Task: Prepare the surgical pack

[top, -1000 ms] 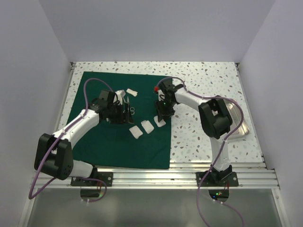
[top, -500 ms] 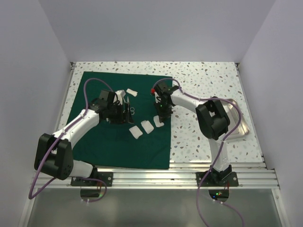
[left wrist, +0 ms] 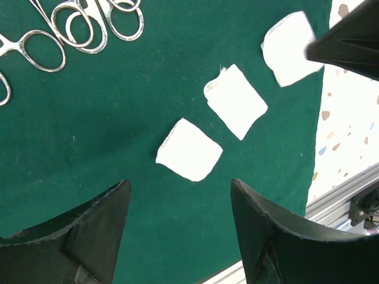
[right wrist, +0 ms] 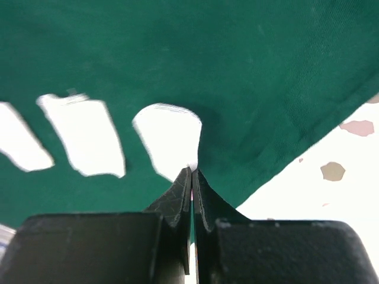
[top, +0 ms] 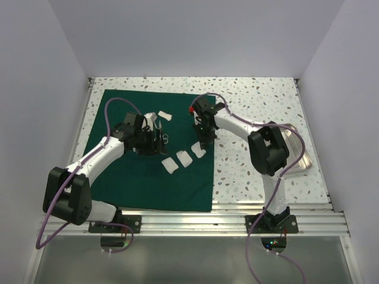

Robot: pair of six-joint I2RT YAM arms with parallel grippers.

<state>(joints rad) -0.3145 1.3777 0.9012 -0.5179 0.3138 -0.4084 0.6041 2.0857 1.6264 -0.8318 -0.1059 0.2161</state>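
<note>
Pack: surgical pack (top: 136, 177) — flat dark green matte sheet, spread over the counter's (top: 254, 94) left half
Left tool (left wrist: 177, 189): spread wide over the sheet
Right tool (right wrist: 191, 171): pressed together at the sheet's right edge
Hidden: whether it's pinching cloth — can't tell

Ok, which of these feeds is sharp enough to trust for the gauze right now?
Left wrist view: sharp, evenly lit; the gauze squares are crisp on the green cloth, only the dark shape at top right is soft. Right wrist view: gauze edges smeared, though the shut right gripper reads clearly. Top external view: even light, no glare, gauze small.
</note>
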